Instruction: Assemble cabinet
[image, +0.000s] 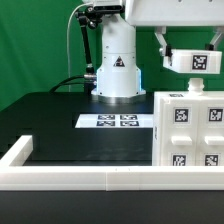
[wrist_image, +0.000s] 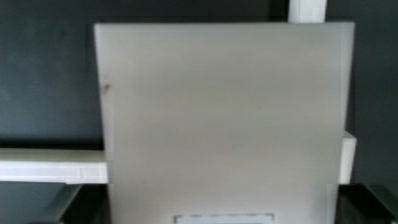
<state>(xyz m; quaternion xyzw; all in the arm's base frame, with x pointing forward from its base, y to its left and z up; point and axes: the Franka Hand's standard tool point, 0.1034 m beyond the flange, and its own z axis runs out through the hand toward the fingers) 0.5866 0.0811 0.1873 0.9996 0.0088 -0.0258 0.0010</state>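
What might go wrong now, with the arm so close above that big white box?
The gripper hangs right over the white box, so a slightly off descent might knock or shift it. The box appears to stand close by the white border frame, so a push could jam it there.

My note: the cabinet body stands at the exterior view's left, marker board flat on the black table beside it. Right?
No. The cabinet body stands at the exterior view's right, not left; the marker board does lie flat on the black table beside it. The exterior view shows this.
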